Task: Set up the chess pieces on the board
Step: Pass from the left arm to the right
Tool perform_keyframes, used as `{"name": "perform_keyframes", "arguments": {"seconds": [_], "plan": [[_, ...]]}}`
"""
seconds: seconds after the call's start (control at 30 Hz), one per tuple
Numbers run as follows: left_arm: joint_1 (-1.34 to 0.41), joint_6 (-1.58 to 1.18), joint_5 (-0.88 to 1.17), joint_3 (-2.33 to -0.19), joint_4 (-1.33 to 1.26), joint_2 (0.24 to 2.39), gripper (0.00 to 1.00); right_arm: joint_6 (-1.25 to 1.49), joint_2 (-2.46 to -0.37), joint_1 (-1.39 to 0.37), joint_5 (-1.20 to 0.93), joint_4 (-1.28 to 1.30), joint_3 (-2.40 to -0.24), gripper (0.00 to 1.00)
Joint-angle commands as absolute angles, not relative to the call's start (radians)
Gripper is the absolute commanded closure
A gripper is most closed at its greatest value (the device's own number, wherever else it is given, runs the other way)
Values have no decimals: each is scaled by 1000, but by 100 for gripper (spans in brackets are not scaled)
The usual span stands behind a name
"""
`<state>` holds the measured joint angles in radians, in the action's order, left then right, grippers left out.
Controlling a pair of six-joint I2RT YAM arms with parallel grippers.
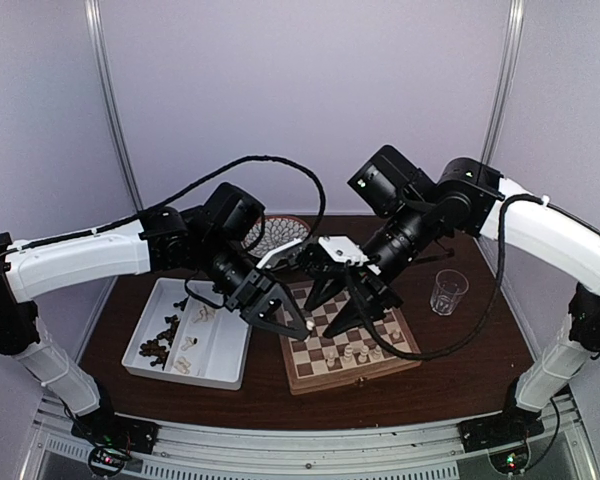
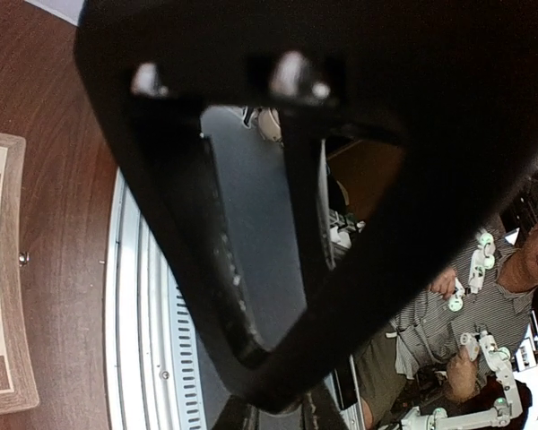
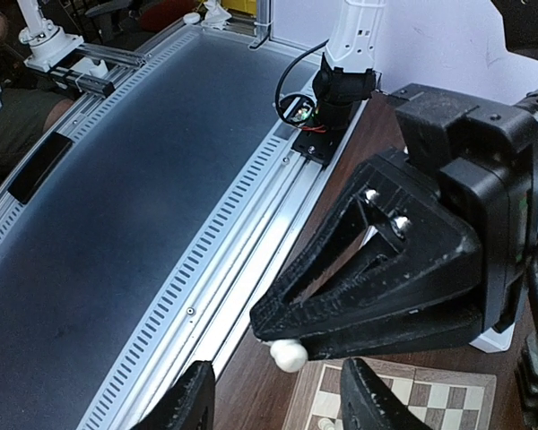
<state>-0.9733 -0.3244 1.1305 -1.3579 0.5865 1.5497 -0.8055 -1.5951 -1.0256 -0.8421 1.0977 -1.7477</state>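
Left tool (image 3: 276,336) is pinched narrow on a cream-white piece (image 3: 290,356), its tip by the left edge of the board (image 3: 403,394). Right tool (image 3: 281,399) has jaws wide, holding nothing, just beside it over the board. A few chess pieces (image 1: 352,352) stand on the board's near rows. More lie in the white tray (image 1: 225,350), left of the board on the table (image 1: 460,380).

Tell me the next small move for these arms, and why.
Probably bring the right gripper up so its open fingers bracket the cream-white piece, then close. The left gripper is shut on that piece at its tips, by the board edge, and the right's fingers stand open just short of it, suggesting a handover.
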Motion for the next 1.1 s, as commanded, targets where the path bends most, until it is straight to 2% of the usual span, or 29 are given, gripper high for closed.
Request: {"name": "perform_keyframes", "arguments": {"seconds": [0.0, 0.57, 0.7, 0.87, 0.93, 1.03, 1.07], "plan": [[-985, -342, 1168, -1385, 505, 1549, 91, -796, -1595, -1035, -900, 1112, -1774, 51], [-986, -383, 1196, -1373, 409, 1544, 91, -772, -1611, -1054, -934, 1097, -1777, 63], [-986, -390, 1204, -1373, 392, 1545, 91, -759, -1614, -1058, -930, 1085, -1776, 76], [-986, -419, 1210, -1358, 338, 1538, 91, -743, -1615, -1059, -910, 1066, -1775, 88], [-985, -412, 1193, -1355, 346, 1536, 84, -741, -1614, -1058, -898, 1063, -1774, 92], [-985, -324, 1094, -1359, 445, 1517, 60, -747, -1606, -1058, -852, 1067, -1767, 95], [-985, -285, 1046, -1358, 490, 1506, 58, -752, -1598, -1057, -824, 1069, -1760, 96]]}}
